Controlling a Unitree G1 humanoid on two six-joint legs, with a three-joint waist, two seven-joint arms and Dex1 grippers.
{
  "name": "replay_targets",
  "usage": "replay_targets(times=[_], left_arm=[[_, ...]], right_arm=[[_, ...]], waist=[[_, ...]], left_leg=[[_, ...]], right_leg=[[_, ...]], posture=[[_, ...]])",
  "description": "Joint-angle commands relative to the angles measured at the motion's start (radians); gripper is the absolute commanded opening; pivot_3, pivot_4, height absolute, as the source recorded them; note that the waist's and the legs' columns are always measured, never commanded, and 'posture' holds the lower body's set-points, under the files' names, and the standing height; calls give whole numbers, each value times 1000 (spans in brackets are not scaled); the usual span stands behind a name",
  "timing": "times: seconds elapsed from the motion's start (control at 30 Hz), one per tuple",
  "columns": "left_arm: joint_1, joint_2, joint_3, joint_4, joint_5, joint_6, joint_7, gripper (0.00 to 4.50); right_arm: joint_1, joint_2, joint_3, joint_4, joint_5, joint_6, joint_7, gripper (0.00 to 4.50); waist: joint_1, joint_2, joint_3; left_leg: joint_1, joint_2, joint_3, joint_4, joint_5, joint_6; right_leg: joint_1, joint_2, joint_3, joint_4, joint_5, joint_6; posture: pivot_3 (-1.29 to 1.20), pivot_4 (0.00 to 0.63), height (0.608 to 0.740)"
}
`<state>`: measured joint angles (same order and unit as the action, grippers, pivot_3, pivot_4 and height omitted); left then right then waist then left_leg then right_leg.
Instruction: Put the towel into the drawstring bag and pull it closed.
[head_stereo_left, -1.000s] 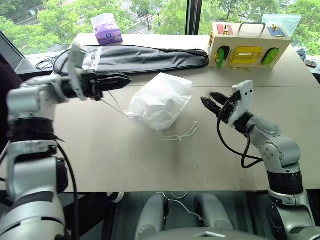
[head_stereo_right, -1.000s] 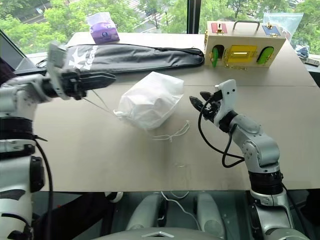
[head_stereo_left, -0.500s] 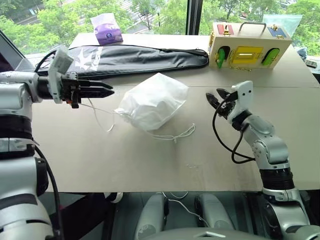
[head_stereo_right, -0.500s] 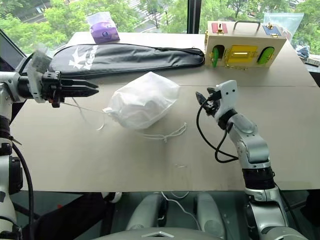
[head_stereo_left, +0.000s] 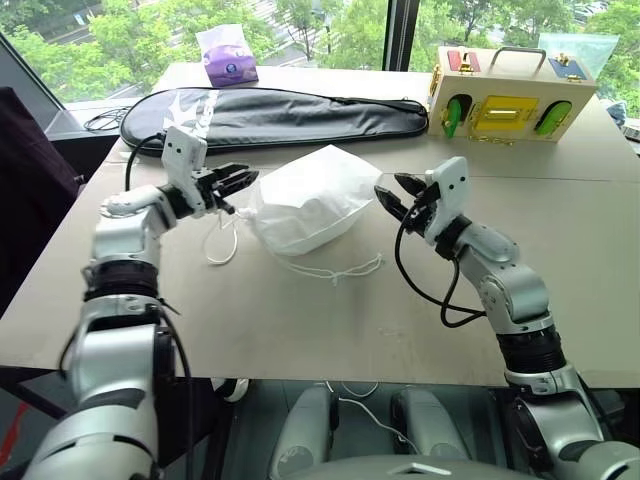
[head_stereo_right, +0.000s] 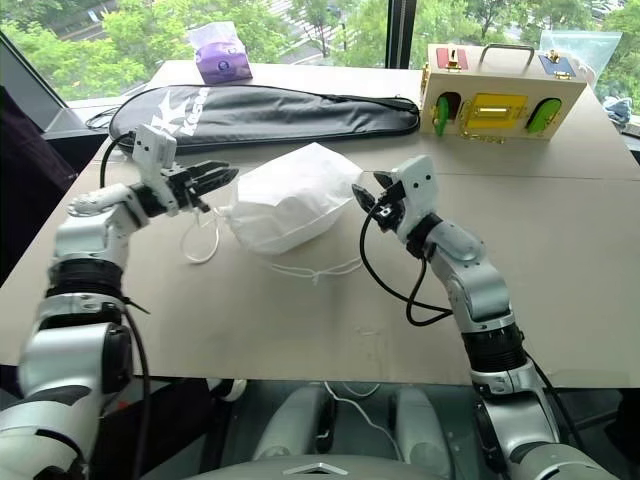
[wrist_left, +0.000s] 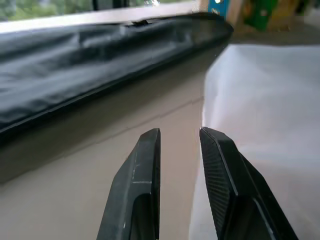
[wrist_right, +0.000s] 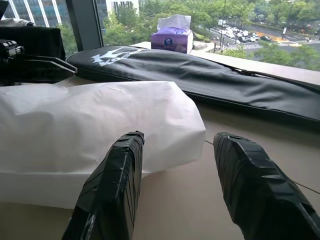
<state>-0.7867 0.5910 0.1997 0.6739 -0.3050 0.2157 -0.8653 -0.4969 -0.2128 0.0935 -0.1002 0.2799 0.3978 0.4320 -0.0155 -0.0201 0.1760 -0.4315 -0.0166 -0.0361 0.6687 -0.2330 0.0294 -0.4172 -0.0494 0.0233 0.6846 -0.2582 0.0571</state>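
Left eye view, left to right: left gripper (head_stereo_left: 243, 180) jaws slightly parted, nothing between them, tips just beside the thin smooth white drawstring bag (head_stereo_left: 305, 198). Bag lies bulging mid-counter (head_stereo_left: 300, 320), white cord loops (head_stereo_left: 220, 240) trailing at its left and front. Towel not visible. Right gripper (head_stereo_left: 392, 193) jaws part open, wider apart, near the bag's right end. Behind: long black zipped fabric case (head_stereo_left: 280, 112), white logo unreadable.
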Motion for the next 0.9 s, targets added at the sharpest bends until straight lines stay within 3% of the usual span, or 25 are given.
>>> replay_targets(times=[0.03,0.13,0.27,0.4,0.53,0.63,0.8,0.9], left_arm=[[130,-37,-14,-210,-15,84,61,1245],[248,-52,-84,-366,-21,188,34,1245],[288,-108,-158,-468,-40,279,29,1245],[224,-275,-207,-447,-34,287,105,1245],[49,-557,-229,-243,-24,230,229,1245],[-60,-651,-232,-97,7,142,241,1245],[-162,-627,-224,26,26,64,184,1245],[-157,-535,-216,26,44,33,152,1245]], right_arm=[[15,-19,-48,-57,7,-2,-9,2402],[29,-24,-78,-73,19,10,-24,2402],[34,-20,-177,-114,91,41,-53,2402],[52,-73,-266,-154,136,63,-51,2402],[82,-120,-337,-245,213,121,-55,2402],[93,-129,-338,-292,254,166,-59,2402],[129,-133,-241,-380,271,274,-78,2402],[200,-137,-204,-392,269,298,-66,2402]], waist=[[-7,0,0],[-16,1,0],[-10,2,-1],[18,2,-1],[32,2,-1],[22,2,-1],[-23,2,-1],[-27,3,-1]], left_leg=[[0,0,1,0,0,0],[1,0,2,-2,0,0],[2,0,0,-2,0,0],[5,-2,-1,0,0,0],[3,-5,-2,1,1,1],[1,-5,-2,1,0,1],[3,-3,2,-3,0,1],[5,0,2,-6,0,1]], right_leg=[[0,0,1,0,0,0],[0,0,3,-1,0,0],[2,0,1,1,0,-1],[6,-2,0,0,0,-1],[6,-3,-2,0,1,0],[5,-2,-2,-2,1,0],[4,1,2,-5,1,0],[4,3,3,-5,0,0]], posture=[[0,150,740],[0,150,740],[0,150,740],[0,150,740],[0,150,740],[0,150,740],[0,150,740],[0,150,740]])
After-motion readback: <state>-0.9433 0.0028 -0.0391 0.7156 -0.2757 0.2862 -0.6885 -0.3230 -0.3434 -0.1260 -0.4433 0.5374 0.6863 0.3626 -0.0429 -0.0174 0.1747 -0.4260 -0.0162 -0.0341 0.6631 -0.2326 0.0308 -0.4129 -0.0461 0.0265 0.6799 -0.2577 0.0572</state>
